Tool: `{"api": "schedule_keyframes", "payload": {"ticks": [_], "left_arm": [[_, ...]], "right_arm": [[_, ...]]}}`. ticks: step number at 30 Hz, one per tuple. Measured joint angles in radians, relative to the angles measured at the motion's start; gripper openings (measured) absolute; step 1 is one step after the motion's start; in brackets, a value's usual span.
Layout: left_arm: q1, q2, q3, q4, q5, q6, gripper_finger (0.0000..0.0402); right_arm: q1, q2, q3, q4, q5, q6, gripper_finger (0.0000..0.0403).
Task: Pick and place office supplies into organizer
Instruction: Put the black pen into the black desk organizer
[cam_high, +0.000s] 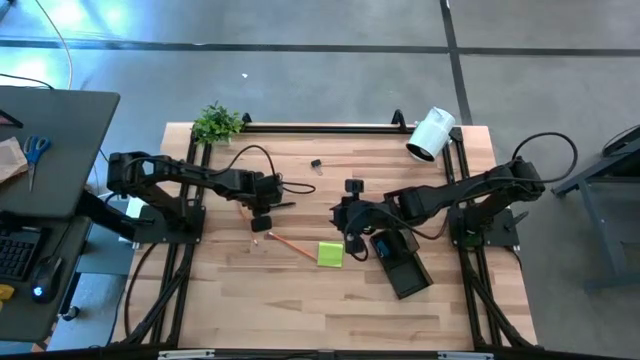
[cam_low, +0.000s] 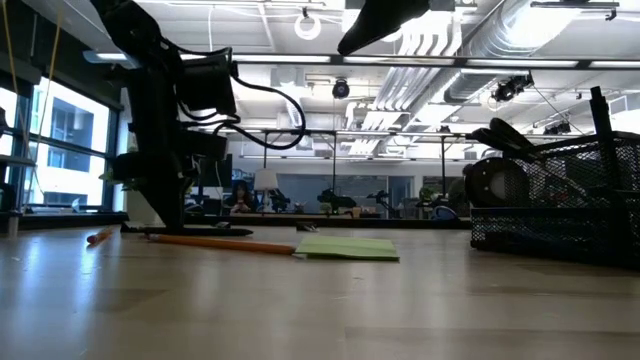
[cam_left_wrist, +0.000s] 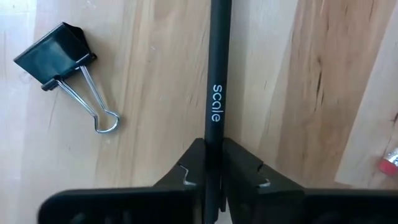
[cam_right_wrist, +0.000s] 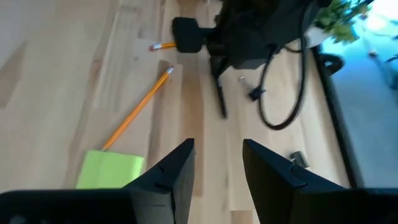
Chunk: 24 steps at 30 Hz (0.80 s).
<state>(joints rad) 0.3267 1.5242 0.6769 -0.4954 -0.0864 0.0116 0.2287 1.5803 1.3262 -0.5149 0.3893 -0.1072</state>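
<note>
One pickup in hand: left gripper (cam_left_wrist: 211, 177) pinches a dark pen (cam_left_wrist: 217, 74) lying on the table (cam_high: 250, 300). Right gripper (cam_right_wrist: 217, 168) hovers open, empty, near the organizer (cam_high: 405, 270). Next: lift, carry right to the cup section.

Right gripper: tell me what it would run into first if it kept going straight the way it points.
Probably the dark pen held by the left gripper. The right gripper stands open over bare table, the pencil off to one side; depth is hard to judge.
</note>
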Motion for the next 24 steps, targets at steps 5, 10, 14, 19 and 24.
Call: {"api": "schedule_keyframes", "payload": {"ticks": [5, 10, 14, 19, 24], "left_arm": [[-0.001, 0.007, 0.041, -0.057, -0.001, -0.011, 0.0040], [-0.051, 0.003, 0.136, -0.146, -0.052, 0.004, 0.0019], [-0.115, 0.001, 0.218, -0.190, -0.065, 0.032, 0.0007], [-0.225, 0.000, 0.321, -0.283, -0.214, 0.062, 0.0028], [-0.359, 0.000, 0.384, -0.339, -0.415, 0.110, 0.0027]], "right_arm": [[0.000, 0.000, 0.000, -0.064, -0.027, 0.071, 0.0129], [0.005, -0.004, 0.000, -0.195, 0.088, 0.152, 0.0128], [0.028, -0.045, 0.000, -0.275, 0.283, 0.207, 0.0128], [0.044, -0.106, 0.000, -0.315, 0.310, 0.254, 0.0128], [0.032, -0.211, 0.000, -0.387, 0.426, 0.348, 0.0128]]}}
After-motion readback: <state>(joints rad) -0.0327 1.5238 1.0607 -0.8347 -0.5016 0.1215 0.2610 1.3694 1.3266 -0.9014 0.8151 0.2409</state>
